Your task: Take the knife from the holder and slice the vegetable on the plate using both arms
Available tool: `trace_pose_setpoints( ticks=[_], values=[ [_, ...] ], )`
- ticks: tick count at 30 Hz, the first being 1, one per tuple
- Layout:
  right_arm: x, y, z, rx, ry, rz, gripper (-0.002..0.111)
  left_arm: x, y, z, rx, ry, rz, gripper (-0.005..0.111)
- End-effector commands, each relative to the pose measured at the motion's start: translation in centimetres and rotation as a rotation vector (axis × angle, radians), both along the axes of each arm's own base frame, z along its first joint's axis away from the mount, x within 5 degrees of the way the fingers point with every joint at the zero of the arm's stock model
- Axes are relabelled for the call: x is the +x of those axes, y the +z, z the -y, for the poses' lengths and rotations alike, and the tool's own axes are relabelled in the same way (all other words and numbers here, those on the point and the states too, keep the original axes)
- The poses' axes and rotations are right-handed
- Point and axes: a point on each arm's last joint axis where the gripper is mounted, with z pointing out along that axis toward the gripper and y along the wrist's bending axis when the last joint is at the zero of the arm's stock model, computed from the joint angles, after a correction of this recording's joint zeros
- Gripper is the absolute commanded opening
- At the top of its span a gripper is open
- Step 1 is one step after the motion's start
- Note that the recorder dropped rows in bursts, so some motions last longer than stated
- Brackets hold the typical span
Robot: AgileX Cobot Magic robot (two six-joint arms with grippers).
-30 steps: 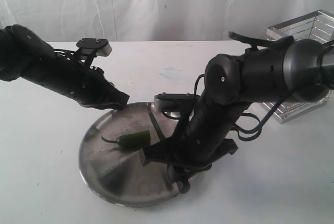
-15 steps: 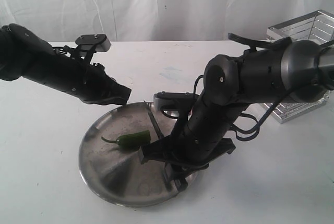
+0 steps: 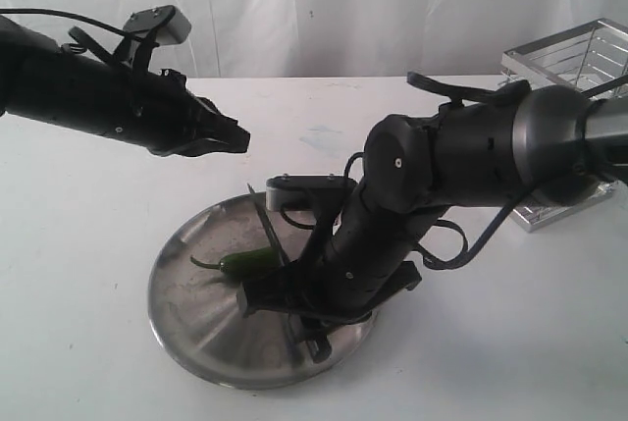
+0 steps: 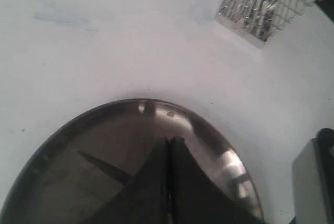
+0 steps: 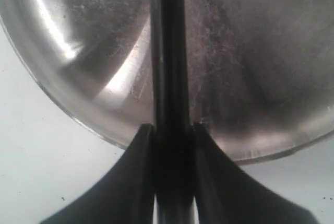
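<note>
The green chili pepper (image 3: 243, 262) lies on the silver plate (image 3: 186, 313), stem to the left. My right gripper (image 5: 169, 128) is shut on the knife (image 5: 169, 51), low over the plate's right half. In the exterior view the knife's dark blade (image 3: 267, 230) slants over the plate and meets the pepper's thick right end. My left gripper (image 3: 235, 136) is shut and empty, hanging in the air above the plate's far-left rim. Its shut fingers (image 4: 156, 177) show over the plate rim (image 4: 141, 101), with the knife blade (image 4: 102, 165) beside them. The pepper is hidden in both wrist views.
The chrome wire holder (image 3: 574, 58) stands at the back right, partly behind the right arm, and shows as the holder (image 4: 258, 4) in the left wrist view. White tabletop (image 3: 88, 274) surrounds the plate. A white cloth backdrop closes the far side.
My left gripper has risen up and away from the plate's rim. My right arm has shifted left with the knife, bringing the blade from beside the pepper onto its right end.
</note>
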Motion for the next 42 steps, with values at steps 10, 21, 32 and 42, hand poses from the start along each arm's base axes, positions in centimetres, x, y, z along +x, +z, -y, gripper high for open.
trace_pose_setpoints(
  ticks=[10, 21, 32, 42],
  values=[
    [0.2, 0.0, 0.2, -0.039, -0.021, 0.011, 0.000, 0.8, -0.9, 1.5, -0.131, -0.155, 0.126, 0.000],
    [-0.4, -1.2, -0.6, -0.050, -0.013, -0.040, 0.000, 2.1, -3.7, 1.8, -0.153, -0.141, 0.097, 0.000],
    [0.3, -1.9, -0.9, -0.031, -0.049, 0.001, 0.000, 2.3, -5.1, 1.7, -0.105, -0.137, 0.079, 0.000],
    [0.2, -1.9, -0.9, -0.033, -0.048, -0.002, 0.000, 2.8, -8.3, 1.8, -0.082, -0.139, 0.000, 0.000]
  ],
)
